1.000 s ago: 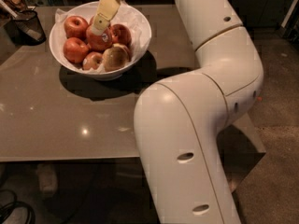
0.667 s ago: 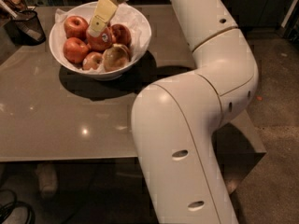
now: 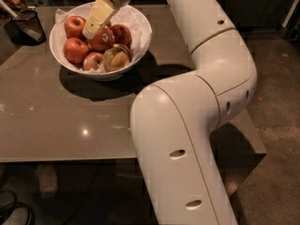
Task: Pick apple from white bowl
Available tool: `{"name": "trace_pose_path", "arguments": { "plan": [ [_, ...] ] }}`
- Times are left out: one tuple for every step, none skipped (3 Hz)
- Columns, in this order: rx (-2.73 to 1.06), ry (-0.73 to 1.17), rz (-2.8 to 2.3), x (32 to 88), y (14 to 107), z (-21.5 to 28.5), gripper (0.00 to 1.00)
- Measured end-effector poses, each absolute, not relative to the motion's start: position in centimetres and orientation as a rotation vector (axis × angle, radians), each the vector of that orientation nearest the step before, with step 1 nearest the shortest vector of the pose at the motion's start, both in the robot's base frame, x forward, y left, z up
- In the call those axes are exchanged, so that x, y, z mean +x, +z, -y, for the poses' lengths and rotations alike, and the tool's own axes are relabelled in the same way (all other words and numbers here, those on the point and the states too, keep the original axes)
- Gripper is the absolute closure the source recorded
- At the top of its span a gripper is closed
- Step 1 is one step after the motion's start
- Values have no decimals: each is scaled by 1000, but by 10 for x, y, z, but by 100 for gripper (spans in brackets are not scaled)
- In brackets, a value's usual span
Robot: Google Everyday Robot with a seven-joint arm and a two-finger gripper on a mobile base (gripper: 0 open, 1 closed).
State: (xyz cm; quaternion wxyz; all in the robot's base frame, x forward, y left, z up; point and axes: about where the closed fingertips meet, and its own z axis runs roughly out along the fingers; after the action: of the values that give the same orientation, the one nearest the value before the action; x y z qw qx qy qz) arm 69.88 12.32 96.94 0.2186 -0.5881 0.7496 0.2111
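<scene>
A white bowl (image 3: 140, 36) lined with crumpled white paper stands at the far left of the grey table (image 3: 61, 116). It holds several apples. A deep-red apple (image 3: 103, 40) lies in the middle of the bowl, and I cannot see a sticker on it from here. My gripper (image 3: 93, 28) reaches down from the top of the view and hangs right over this apple, its pale yellow tip at the apple's upper left. It holds nothing that I can see.
A yellowish-pink apple (image 3: 116, 58) lies at the bowl's front, with red apples (image 3: 75, 49) to the left and another (image 3: 123, 33) to the right. A black mesh cup (image 3: 28, 26) stands at the table's far left. My white arm (image 3: 187, 125) fills the right side.
My gripper has come slightly down and to the left, closer to the deep-red apple. My arm's elbow has shifted a little. The bowl and apples have not moved.
</scene>
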Motion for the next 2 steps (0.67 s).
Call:
{"name": "trace_pose_path", "arguments": {
  "plan": [
    [-1601,618,-2113,698,963,-130,7],
    [-1587,646,-2140,699,955,-135,7]
  ]
}}
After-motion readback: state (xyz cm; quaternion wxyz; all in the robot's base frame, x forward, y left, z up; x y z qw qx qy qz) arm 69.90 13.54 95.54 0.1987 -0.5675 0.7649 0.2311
